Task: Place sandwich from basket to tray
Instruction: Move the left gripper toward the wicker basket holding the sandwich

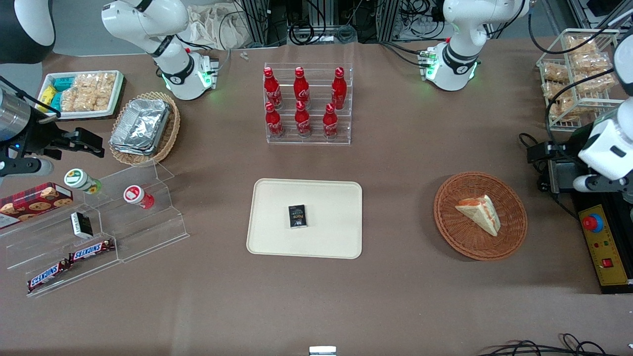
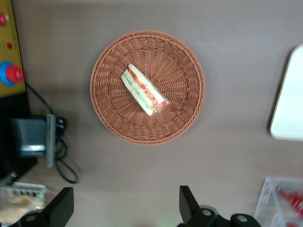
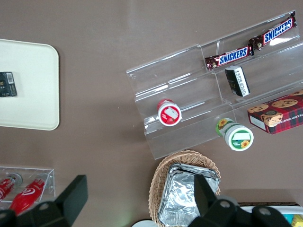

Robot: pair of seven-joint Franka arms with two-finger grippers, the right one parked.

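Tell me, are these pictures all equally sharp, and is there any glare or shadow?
Front view: crisp, with glare on the foil containers and a soft shadow beside the tray. Left wrist view: the sandwich and basket are sharp, the red bottles blurred; the open hand hangs high above the table beside the basket. Right wrist view: sharp, with reflections on the clear stand.

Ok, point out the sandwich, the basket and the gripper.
sandwich (image 1: 478, 213), front view, top bread face.
basket (image 1: 447, 217), front view, woven floor beside the sandwich.
gripper (image 2: 124, 208), left wrist view, midway between open fingertips, above the table.
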